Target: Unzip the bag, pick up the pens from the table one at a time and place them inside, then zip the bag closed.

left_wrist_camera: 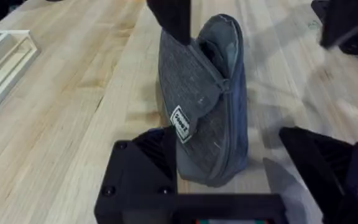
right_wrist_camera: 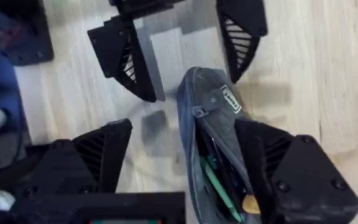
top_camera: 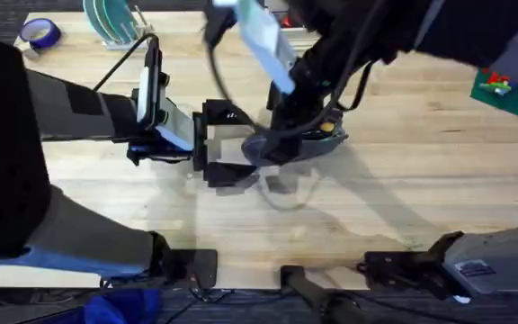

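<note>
Lying mid-table, bag [right_wrist_camera: 213,149] partly unzipped, green and orange pens [right_wrist_camera: 219,186] inside: closing step. Left gripper [left_wrist_camera: 229,168] spread wide, straddling bag's near end without pinching. Right gripper [right_wrist_camera: 185,168] open over zipper. Next: clamp fabric, catch pull, draw shut.

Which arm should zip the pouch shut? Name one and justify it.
Right. The right claw hangs directly over the open grey-blue fabric pouch, with green pens visible inside. The left claw straddles the pouch's end, open, better suited to bracing it.
</note>
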